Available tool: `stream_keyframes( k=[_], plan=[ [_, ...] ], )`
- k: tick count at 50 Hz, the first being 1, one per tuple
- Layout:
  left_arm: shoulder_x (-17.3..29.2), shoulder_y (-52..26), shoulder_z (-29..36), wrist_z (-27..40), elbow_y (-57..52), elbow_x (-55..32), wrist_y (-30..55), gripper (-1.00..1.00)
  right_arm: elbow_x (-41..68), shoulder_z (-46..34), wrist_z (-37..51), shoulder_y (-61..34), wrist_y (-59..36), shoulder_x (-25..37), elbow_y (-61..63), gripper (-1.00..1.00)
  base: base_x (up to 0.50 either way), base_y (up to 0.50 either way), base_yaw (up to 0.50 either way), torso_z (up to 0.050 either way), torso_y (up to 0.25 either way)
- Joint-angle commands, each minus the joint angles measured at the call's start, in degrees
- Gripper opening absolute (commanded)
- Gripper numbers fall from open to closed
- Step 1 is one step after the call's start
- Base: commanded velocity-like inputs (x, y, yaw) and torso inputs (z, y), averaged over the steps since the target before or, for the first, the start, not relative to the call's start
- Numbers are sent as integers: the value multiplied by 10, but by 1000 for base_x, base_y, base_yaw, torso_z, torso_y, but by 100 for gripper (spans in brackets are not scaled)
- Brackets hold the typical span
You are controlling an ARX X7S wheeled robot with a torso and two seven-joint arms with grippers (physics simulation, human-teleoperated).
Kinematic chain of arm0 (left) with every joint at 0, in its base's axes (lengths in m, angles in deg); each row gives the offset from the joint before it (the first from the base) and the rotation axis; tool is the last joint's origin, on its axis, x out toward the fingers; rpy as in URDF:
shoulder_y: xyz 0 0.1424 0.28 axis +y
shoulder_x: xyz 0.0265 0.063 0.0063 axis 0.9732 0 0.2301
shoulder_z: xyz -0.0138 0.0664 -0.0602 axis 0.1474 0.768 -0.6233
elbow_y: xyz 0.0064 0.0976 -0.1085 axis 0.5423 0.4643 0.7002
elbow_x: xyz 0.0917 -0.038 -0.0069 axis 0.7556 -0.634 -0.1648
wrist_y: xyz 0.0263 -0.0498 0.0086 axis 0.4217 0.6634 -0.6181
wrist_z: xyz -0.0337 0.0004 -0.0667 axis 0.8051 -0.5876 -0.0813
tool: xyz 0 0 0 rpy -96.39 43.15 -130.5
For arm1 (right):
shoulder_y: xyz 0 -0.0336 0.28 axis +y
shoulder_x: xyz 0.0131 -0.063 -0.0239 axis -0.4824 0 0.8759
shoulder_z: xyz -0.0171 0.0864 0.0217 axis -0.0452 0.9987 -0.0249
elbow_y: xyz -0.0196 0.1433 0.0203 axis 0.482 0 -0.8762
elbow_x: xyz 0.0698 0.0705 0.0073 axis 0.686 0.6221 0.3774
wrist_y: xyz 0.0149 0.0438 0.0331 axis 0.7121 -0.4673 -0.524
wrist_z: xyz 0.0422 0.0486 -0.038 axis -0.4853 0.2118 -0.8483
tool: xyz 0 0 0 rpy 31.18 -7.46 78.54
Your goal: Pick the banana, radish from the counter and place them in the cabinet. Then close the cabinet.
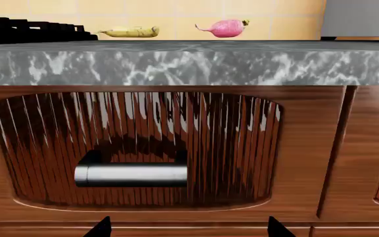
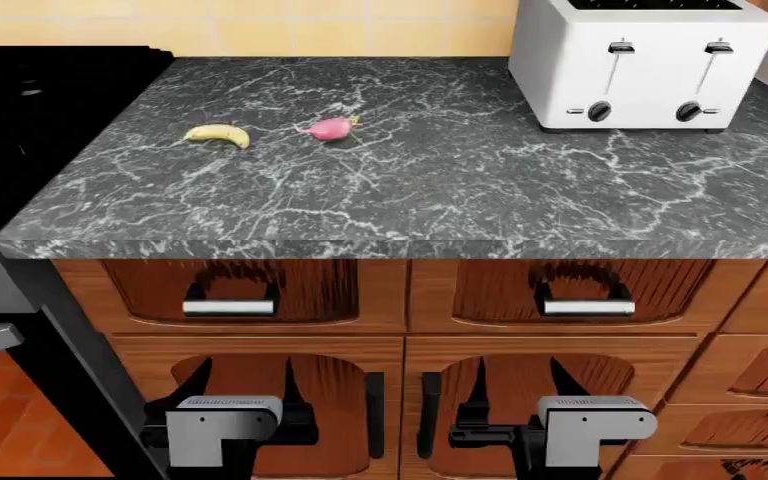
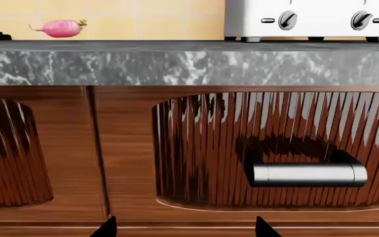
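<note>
The yellow banana and the pink-red radish lie side by side on the dark marble counter, left of its middle. Both also show in the left wrist view, the banana and the radish, above the counter's front edge. The right wrist view shows the radish. My left gripper and right gripper are open and empty, low in front of the shut cabinet doors, well below the counter. Their fingertips stand wide apart in the wrist views.
A white toaster stands at the counter's back right. A black stovetop adjoins the counter on the left. Two drawers with steel handles, one on the left and one on the right, sit under the counter, above the doors.
</note>
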Motion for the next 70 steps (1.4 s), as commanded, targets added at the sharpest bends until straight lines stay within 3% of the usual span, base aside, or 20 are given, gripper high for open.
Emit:
stream_keyframes(
  k=[1,15,25,41,55,70],
  plan=[
    [11,4,16,0,-9,-12,-1,100,7,-12,11,-1,-2,9,0,100,0,0,0,0,0],
    [38,-13,45,10,-137,-33,95,100,18,-33,33,-22,-63,39,55,100,0,0,0,0,0],
    [53,-91,31,8,-293,-105,281,100,58,-21,25,-57,-188,60,181,100,0,0,0,0,0],
    [80,-250,-31,38,-400,-209,537,100,106,-11,13,-150,-354,104,340,100,34,0,0,0,0],
    [95,-297,-76,27,-459,-258,563,100,133,-7,18,-222,-454,124,415,100,254,0,0,2,0],
    [99,-315,-138,15,-490,-334,608,100,152,-1,21,-262,-518,145,462,100,0,0,0,50,0]
  ],
)
